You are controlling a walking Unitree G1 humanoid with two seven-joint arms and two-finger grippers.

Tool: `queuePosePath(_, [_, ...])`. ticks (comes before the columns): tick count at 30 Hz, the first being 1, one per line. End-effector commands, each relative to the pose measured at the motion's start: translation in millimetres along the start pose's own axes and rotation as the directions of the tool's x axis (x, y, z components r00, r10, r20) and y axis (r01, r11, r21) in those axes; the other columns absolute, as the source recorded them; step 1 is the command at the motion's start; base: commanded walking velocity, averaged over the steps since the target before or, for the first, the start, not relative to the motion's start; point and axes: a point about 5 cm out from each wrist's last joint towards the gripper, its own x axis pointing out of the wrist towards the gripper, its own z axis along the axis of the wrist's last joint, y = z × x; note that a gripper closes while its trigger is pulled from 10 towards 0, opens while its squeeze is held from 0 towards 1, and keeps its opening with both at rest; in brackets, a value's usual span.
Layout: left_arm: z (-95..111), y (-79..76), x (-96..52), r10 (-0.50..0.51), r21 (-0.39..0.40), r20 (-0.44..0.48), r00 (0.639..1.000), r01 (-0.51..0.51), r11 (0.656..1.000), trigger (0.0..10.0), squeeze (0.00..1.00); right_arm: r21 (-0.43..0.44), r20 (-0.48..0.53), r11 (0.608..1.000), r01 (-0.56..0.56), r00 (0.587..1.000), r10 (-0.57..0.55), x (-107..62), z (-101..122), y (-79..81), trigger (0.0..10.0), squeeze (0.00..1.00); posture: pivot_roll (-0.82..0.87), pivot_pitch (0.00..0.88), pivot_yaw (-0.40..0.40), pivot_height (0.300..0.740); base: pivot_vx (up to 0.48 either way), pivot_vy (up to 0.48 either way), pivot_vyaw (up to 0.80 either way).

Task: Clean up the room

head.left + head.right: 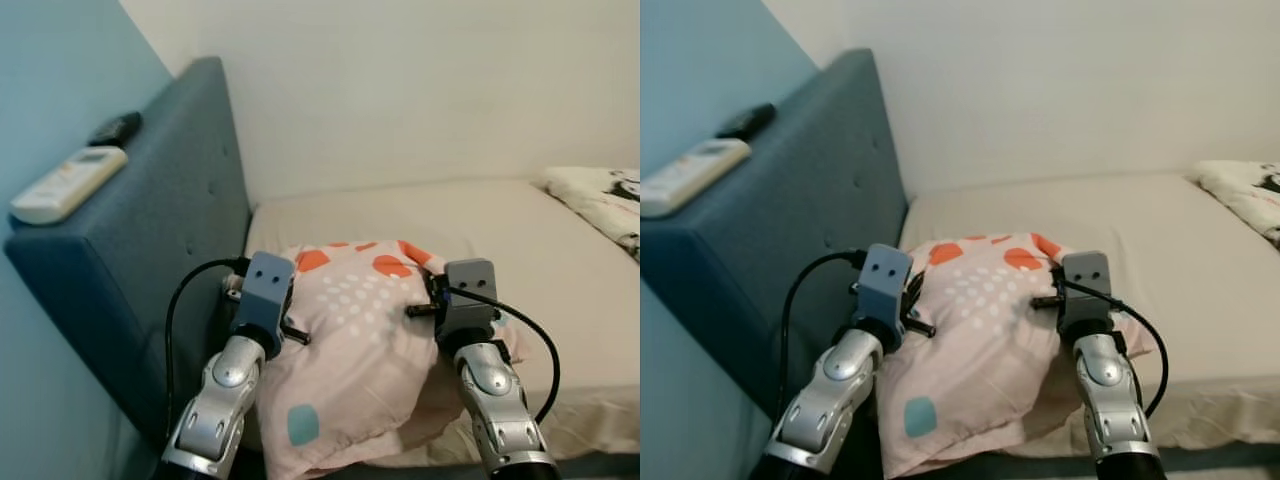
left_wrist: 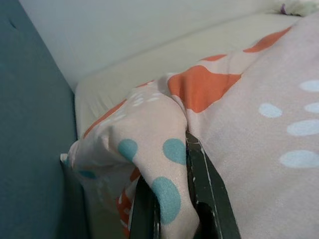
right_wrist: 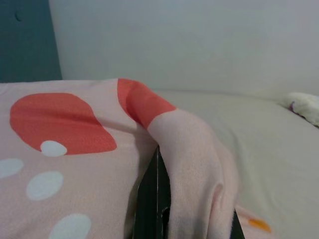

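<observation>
Pale pink pillow point(image 1: 360, 350) with orange patches, white dots and teal spots: hangs from both grippers at the head end of the cream-sheeted mattress point(image 1: 500, 230), its lower end overhanging the near edge, its left side near the dark blue padded headboard point(image 1: 170, 220). Left gripper point(image 2: 172, 199) pinches a fold of the cover on the pillow's left side; cloth bulges between the two black fingers. Right gripper point(image 3: 189, 199) pinches a fold on the right side the same way. Judgement: soft, light, limp; it will sag between the two holds, and thin fabric could slip from the fingers, so corners or gathered folds are the better purchase. A white remote control point(image 1: 68, 182) and a small black remote point(image 1: 115, 128) sit on the headboard's top ledge. Patterned bedding point(image 1: 600, 200) lies at the mattress's far right edge.
</observation>
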Motion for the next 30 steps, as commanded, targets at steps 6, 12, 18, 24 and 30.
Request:
queuePosePath(6, [9.3,4.7,-2.5,0.006,0.057,0.039,0.999,-0.008,0.998,10.0,0.00,0.017,0.073,1.000,0.016,0.997,-0.017,1.9,12.6,1.6,10.0,0.00,0.02,0.116,0.052,0.645,0.000,0.000,0.00])
queuePosePath(12, [9.2,5.5,-2.7,0.012,0.062,0.033,0.999,-0.014,0.998,10.0,0.00,0.019,0.070,1.000,0.017,0.997,-0.018,1.7,11.8,1.5,10.0,0.00,0.03,0.120,0.053,0.645,0.000,0.000,0.00])
queuePosePath(18, [11.3,6.2,-0.5,0.019,0.039,0.036,0.999,-0.021,0.999,10.0,0.00,0.009,0.090,1.000,0.020,0.996,-0.020,6.9,16.5,-2.9,10.0,0.00,0.02,0.126,0.054,0.635,0.000,0.000,0.00])
queuePosePath(24, [17.8,7.6,5.6,0.022,0.039,0.064,0.998,-0.024,0.999,10.0,0.00,-0.023,0.120,1.000,0.018,0.993,-0.015,16.3,24.9,-9.3,10.0,0.00,0.02,0.139,0.054,0.615,0.000,0.000,0.00])
queuePosePath(30, [25.9,13.2,17.1,0.040,0.046,0.094,0.995,-0.045,0.998,10.0,0.00,-0.058,0.160,0.998,0.009,0.987,0.000,30.6,38.0,-13.7,10.0,0.00,0.02,0.153,0.058,0.590,0.000,0.000,0.00])
